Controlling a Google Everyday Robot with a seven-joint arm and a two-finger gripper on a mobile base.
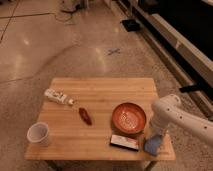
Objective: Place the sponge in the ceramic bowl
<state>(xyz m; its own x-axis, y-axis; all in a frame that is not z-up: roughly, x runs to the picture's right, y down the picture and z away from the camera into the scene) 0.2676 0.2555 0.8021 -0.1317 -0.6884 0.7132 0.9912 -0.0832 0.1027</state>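
Shows gripper (155,135) low over sponge (151,146) on counter's (100,95) near right corner; cannot tell whether holding it. Puts bowl (129,118) just beside, left of sponge and slightly farther back.

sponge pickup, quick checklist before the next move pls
1. Pincer right above the sponge: ok.
2. Sponge gripped: cannot tell.
3. Sponge well clear of the table edge: not ok, it sits at the front right corner.
4. Ceramic bowl empty and upright: ok.
5. Way from sponge to bowl free: ok, the white-and-red packet lies flat beside the sponge, in front of the bowl.
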